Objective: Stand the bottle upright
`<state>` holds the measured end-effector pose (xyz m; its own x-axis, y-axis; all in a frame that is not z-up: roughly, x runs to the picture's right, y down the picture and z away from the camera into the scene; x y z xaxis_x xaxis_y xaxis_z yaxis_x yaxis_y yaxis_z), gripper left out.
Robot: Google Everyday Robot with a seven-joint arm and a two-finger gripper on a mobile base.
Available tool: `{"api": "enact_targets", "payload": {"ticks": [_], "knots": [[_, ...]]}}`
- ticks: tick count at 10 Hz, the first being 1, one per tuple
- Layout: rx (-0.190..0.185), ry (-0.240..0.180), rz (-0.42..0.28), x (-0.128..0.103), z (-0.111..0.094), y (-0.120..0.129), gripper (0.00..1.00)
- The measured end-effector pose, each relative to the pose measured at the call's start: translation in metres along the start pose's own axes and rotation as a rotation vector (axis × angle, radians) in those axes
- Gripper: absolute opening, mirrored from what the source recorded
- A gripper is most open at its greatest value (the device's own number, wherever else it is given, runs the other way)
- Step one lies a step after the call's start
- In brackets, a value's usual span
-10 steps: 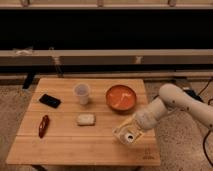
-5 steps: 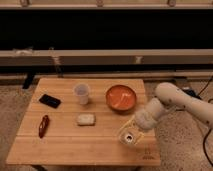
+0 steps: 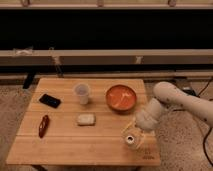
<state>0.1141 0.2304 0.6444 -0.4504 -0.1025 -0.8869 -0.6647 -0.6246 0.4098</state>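
Bottle (image 3: 130, 140) clasped between fingers of gripper (image 3: 133, 136), tilted, just above counter (image 3: 95, 144). Step: uprighting. Next: rotate base down, release.

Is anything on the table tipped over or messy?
Yes, the bottle near the table's front right corner is not standing straight. It is tilted, with its white cap pointing toward the camera, right at the gripper. The cup and the bowl sit upright, and nothing looks spilled.
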Motion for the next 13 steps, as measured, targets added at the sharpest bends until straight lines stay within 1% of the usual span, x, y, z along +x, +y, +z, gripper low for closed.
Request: {"api": "enact_targets", "payload": {"ticks": [1,3,5,8,12,13], "knots": [[-0.001,0.003,0.014,-0.003,0.000,-0.002,0.00],[0.000,0.021,0.055,-0.013,0.004,-0.010,0.00],[-0.006,0.036,0.079,-0.020,0.004,-0.015,0.00],[-0.037,0.055,0.106,-0.025,-0.001,-0.020,0.00],[-0.079,0.099,0.123,-0.033,-0.006,-0.023,0.00],[-0.094,0.117,0.121,-0.035,-0.007,-0.023,0.00]]}}
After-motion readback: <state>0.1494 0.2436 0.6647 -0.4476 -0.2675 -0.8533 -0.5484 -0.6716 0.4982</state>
